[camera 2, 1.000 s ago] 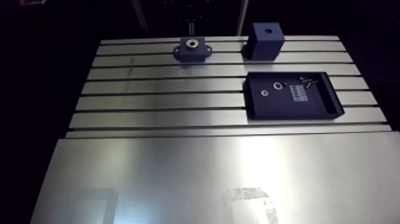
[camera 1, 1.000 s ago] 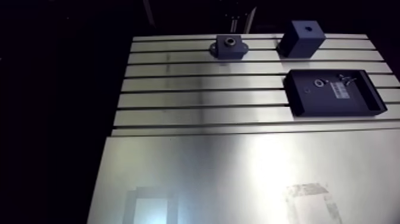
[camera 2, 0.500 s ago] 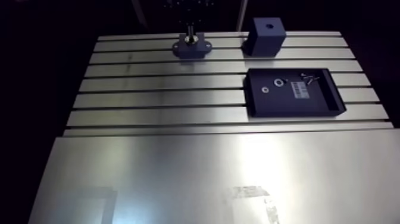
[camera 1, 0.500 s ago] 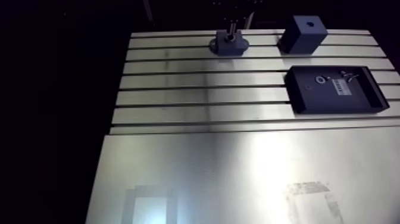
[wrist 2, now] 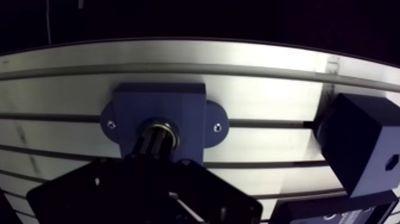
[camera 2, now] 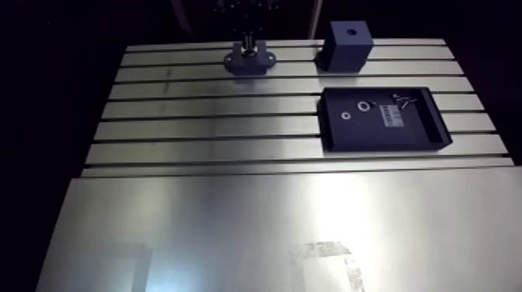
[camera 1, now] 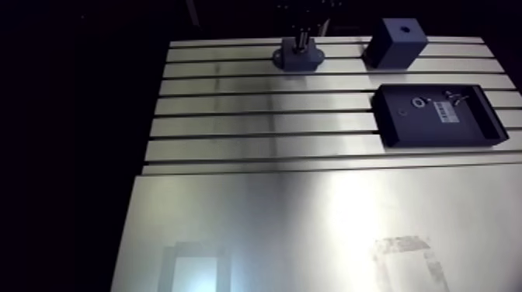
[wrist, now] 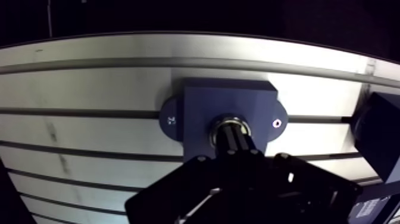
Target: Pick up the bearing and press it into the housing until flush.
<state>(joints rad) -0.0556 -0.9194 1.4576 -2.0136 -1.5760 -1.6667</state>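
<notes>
The dark blue housing (wrist: 202,101) sits at the far edge of the slotted table (camera 1: 233,124), with two flange ears and a screw in each. In its bore lies the metal bearing (wrist: 222,121), seen as a bright ring around my fingertips. My gripper (wrist: 233,136) comes straight down on the bore; its two fingers are pressed together into one dark column whose tip stands on the bearing. In the arm view the gripper (camera 1: 299,40) is a small dark post on top of the housing (camera 1: 299,59).
A dark blue block (camera 1: 394,43) with a hole in its top stands to the right of the housing. Nearer, a black tray (camera 1: 474,133) holds a small ring (camera 1: 419,102), a white label and small parts. A smooth metal plate (camera 1: 311,225) covers the table's front.
At the earliest frames the housing stood alone with the ring in its bore. The gripper then came down onto it and has stayed there; the camera shifted slightly.
</notes>
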